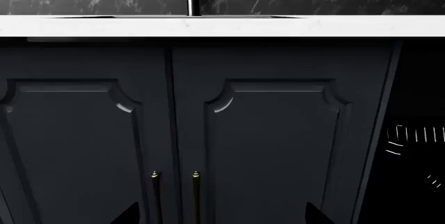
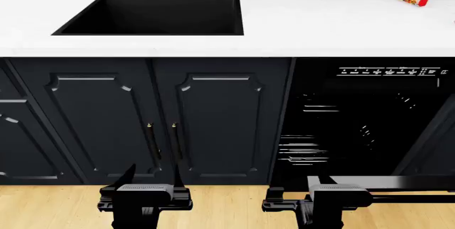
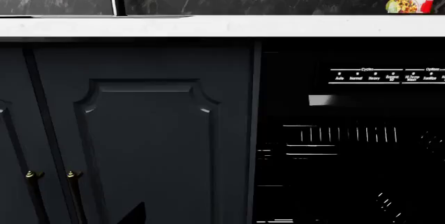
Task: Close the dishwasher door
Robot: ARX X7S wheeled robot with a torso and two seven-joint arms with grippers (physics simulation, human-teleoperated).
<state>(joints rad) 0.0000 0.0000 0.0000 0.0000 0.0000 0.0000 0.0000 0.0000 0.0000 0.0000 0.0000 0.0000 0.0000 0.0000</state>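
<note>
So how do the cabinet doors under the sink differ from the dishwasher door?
The cabinet doors stand shut and upright; the dishwasher door hangs open and low, exposing racks. The cabinet doors have raised panels; the dishwasher door looks flat. Both are dark.

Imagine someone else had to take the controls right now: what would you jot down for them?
Left gripper: open, holding nothing, low before the navy cabinet doors.
Right gripper: state unclear, low at the dishwasher opening's left side.
Dishwasher door: folded down, open; racks and control strip exposed.
Done: nothing visibly.
Left: get under the door's edge and swing it up shut.
</note>
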